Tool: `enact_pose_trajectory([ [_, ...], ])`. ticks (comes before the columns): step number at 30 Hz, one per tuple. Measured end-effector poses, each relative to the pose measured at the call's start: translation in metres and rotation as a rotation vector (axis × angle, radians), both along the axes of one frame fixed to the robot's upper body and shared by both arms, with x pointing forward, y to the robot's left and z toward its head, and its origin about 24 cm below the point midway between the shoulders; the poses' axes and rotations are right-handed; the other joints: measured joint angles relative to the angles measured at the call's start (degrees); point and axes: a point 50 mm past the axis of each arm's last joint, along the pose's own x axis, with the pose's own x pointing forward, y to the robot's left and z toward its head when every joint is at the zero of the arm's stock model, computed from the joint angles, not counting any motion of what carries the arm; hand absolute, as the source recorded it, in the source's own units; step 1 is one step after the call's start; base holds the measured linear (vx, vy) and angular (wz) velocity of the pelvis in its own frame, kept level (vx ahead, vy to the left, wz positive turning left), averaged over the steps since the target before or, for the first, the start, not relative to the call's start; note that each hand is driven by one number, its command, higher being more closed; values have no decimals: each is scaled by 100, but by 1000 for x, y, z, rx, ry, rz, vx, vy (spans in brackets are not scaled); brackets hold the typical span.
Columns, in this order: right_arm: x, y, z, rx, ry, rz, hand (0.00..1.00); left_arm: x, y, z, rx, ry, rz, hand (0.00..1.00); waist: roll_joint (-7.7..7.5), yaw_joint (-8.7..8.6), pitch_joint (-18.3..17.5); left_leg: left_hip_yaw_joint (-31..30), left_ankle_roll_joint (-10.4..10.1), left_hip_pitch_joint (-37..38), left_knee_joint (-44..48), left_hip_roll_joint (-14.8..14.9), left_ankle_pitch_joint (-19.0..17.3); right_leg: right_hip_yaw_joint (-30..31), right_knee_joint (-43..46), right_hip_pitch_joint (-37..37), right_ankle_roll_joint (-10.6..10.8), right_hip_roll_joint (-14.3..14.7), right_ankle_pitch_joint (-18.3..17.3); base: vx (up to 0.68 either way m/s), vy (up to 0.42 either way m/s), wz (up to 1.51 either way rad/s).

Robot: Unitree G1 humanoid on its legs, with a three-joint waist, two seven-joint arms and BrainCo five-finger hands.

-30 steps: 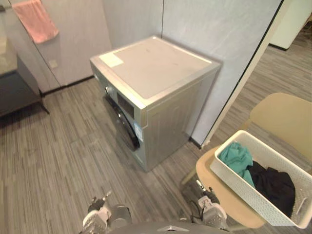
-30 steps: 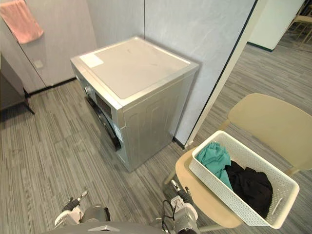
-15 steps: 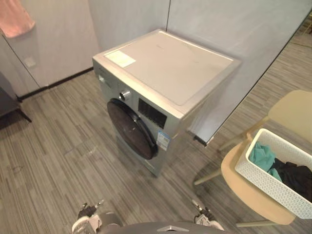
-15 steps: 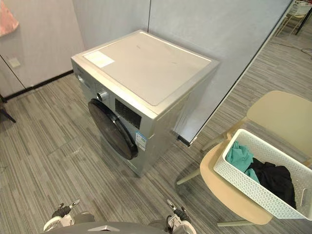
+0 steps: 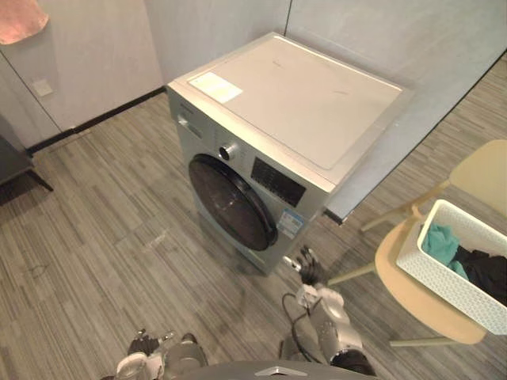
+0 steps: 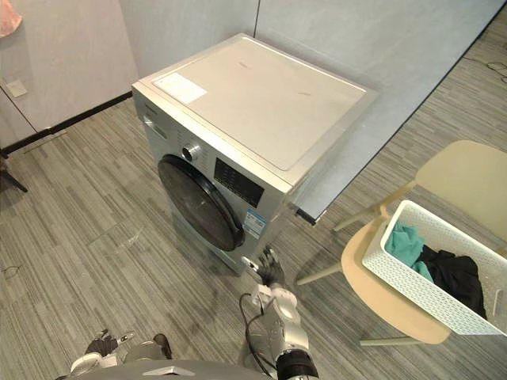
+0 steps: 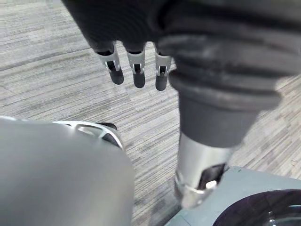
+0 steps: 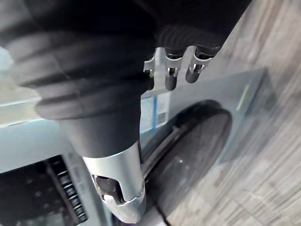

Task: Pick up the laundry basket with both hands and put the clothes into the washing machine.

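Plainly, the job has barely begun. The right hand (image 5: pixel 310 271) is raised in the lower middle of the head views with its fingers (image 8: pixel 169 71) relaxed and its thumb apart, holding nothing. It hangs in the air just in front of the lower front of the washing machine (image 5: pixel 293 103), and I cannot tell whether it touches the panel. The left hand (image 7: pixel 137 70) hangs low at the bottom left of the head views, fingers loose and empty, over the grey plank floor (image 5: pixel 103 237).

Outward from the right hand, the machine's round dark door (image 5: pixel 231 202) is shut; it fills much of the right wrist view. Well apart, at the right edge of the frame, the white laundry basket (image 5: pixel 444 285) rests on the seat of a pale yellow chair (image 5: pixel 412 307). A teal garment (image 5: pixel 440 239) and a black garment (image 5: pixel 485 273) lie inside it.

So nothing is done yet: the basket is unlifted, the clothes are in it, the door is closed. By my reading, the right hand is placed for the door rather than the basket. What remains is opening the door, taking the basket in both hands, and loading the clothes.
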Motion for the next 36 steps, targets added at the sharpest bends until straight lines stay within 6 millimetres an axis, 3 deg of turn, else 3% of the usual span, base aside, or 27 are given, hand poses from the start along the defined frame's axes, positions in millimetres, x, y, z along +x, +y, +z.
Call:
enact_pose_trajectory([
  [1, 7, -3, 15, -34, -71, 28, 0, 5, -5, -1, -3, 4, -24, 0, 143, -23, 92, -66, -24, -49, -214, -41, 149, -11, -406, 84, -98, 47, -19, -38, -46, 4],
  [4, 8, -12, 25, -107, -117, 56, 0, 11, -13, -1, -9, -5, -48, 0, 281, -68, 232, -523, -67, -50, -673, -148, 523, -230, -517, 86, -94, 97, 43, -66, -60, 31],
  [12, 15, 2, 38, -177, -174, 150, 0, 33, -22, 6, -26, -85, -51, 0, 259, 124, 364, -836, -10, -413, -1300, -241, 1023, -607, -1061, -35, -77, 133, 380, -12, 1, 24],
  [17, 42, 18, 64, -183, -278, 234, 0, 41, -23, 8, -18, -102, -70, 0, 407, 190, 586, -836, 48, -678, -1321, -417, 1058, -584, -1256, -227, 24, -1, 552, 26, 90, 3],
  [25, 81, -3, 98, -284, -342, 218, 0, 52, -21, 14, 14, -147, -82, 0, 508, 246, 1029, -732, 75, -851, -1320, -428, 1077, -453, -1340, -446, 18, 10, 688, -2, 20, -8],
  [30, 100, -29, 124, -379, -379, 143, 0, 58, -20, 17, 22, -172, -95, 0, 558, 245, 1240, -657, 116, -933, -1318, -435, 1102, -359, -1378, -565, 11, 13, 785, -3, 21, -9],
  [36, 110, -29, 145, -430, -423, 133, 0, 67, -22, 23, 27, -222, -108, 0, 574, 258, 1446, -676, 201, -1035, -1316, -445, 1166, -342, -1409, -646, -6, 11, 883, -26, 14, 1],
])
